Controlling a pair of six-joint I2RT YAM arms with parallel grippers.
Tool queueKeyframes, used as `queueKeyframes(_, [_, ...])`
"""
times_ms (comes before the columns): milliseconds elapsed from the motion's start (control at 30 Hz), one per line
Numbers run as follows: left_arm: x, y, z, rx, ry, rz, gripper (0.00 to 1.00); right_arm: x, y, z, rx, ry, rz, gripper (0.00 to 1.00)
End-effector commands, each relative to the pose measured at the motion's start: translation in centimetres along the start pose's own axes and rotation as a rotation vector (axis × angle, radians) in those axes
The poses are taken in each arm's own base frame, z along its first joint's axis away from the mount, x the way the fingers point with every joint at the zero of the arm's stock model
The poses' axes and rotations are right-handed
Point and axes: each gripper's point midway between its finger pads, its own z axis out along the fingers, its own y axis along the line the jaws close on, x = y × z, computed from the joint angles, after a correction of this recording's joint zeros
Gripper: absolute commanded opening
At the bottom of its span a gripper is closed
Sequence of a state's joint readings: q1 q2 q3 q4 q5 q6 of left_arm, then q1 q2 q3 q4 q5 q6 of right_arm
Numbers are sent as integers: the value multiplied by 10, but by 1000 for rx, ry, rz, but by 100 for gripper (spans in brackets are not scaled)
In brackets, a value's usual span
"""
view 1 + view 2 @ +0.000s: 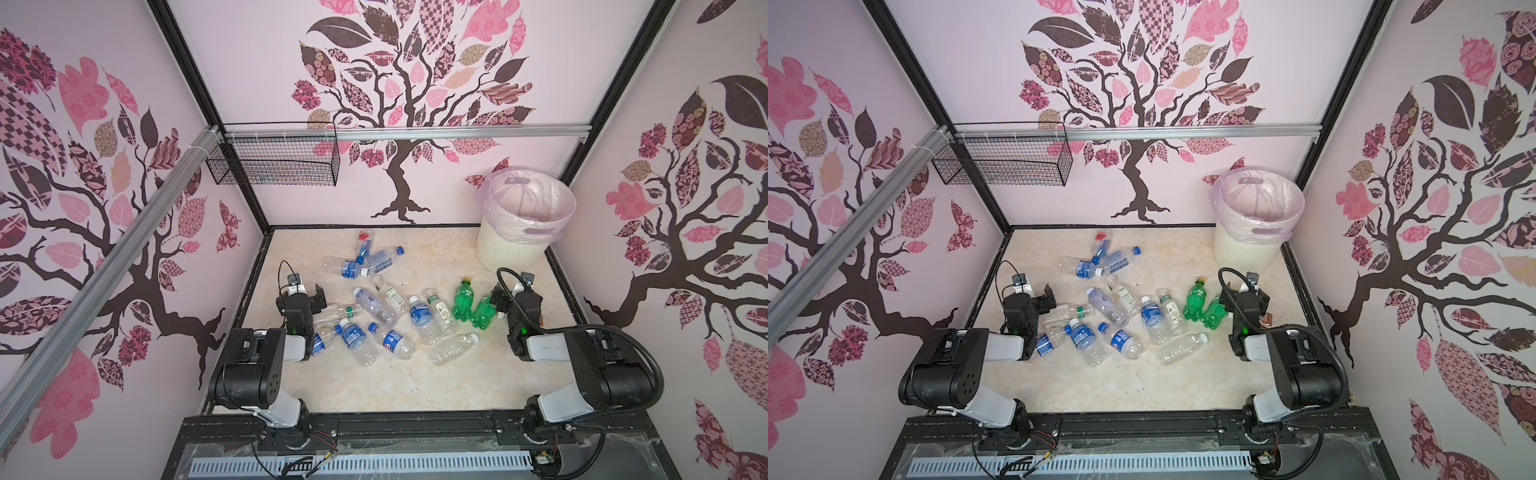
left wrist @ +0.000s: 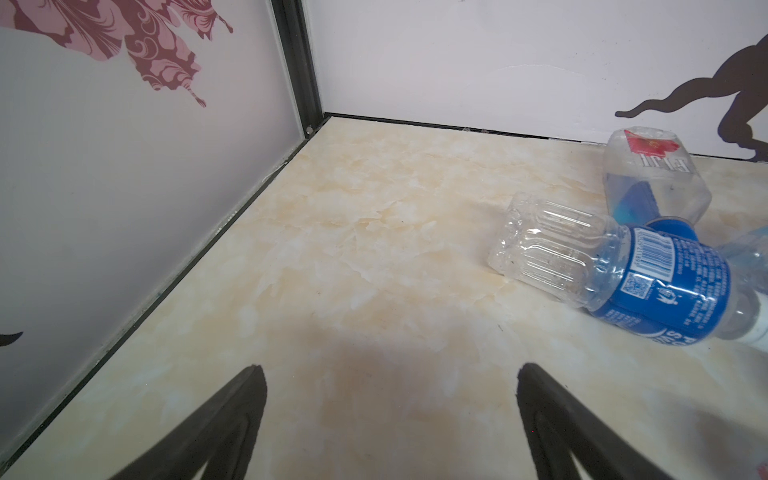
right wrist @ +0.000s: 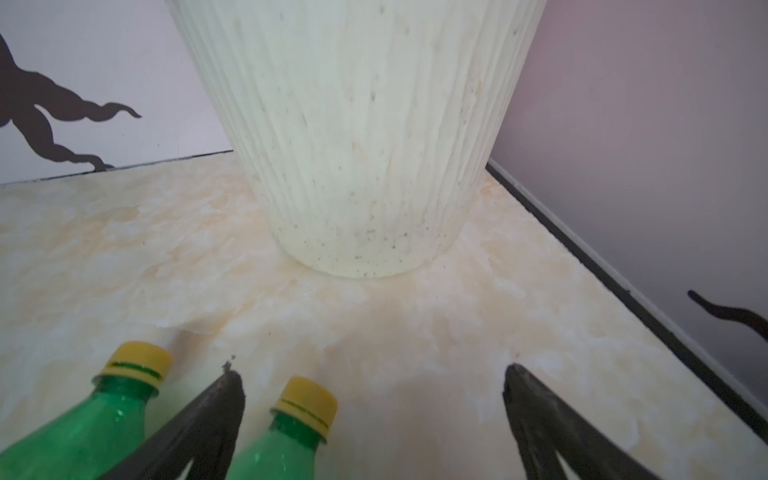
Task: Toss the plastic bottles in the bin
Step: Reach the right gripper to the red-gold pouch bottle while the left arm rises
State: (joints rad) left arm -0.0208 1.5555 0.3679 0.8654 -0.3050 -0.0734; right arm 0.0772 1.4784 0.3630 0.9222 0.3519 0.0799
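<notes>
Both grippers empty. Left gripper (image 2: 390, 368) jaws spread over bare tabletop (image 2: 332, 249). Right gripper (image 3: 372, 370) jaws spread, green bottle (image 3: 286, 444) partly between them, second green bottle (image 3: 83, 436) just outside. Plastic bottles (image 1: 374, 307) lie scattered mid-table between arms. Bin (image 1: 511, 249) stands in far right corner, no bottle visible inside. We judge first pick not yet made. We would centre right jaws across green body, not tapered neck — then clear bin rim before letting go.
</notes>
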Motion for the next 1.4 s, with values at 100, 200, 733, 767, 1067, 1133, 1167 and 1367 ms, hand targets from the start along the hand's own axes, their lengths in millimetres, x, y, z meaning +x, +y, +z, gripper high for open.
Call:
queueKeyframes(100, [-47, -14, 0, -41, 84, 86, 97, -50, -9, -5, 93, -2, 108, 99])
queueKeyframes(200, [-62, -29, -5, -25, 203, 66, 97, -55, -7, -10, 83, 36, 146, 99])
queueKeyframes(733, [-109, -113, -78, 103, 426, -201, 97, -60, 19, -5, 116, 211, 335, 99])
queueKeyframes(767, [-118, -123, -86, 141, 431, -205, 97, -60, 16, -5, 141, 220, 337, 99])
queueKeyframes(1067, [-168, -174, -138, 385, 403, -295, 97, -44, -13, -26, 361, 411, 360, 99])
queueKeyframes(1133, [-170, -190, -148, 426, 393, -257, 97, -36, -21, -36, 423, 496, 326, 99])
queueKeyframes(1167, [-172, -200, -155, 454, 379, -226, 97, -31, -26, -43, 459, 542, 326, 99])
queueKeyframes(1367, [-182, -281, -198, 677, 267, 46, 97, -12, -38, -74, 465, 686, 431, 99])
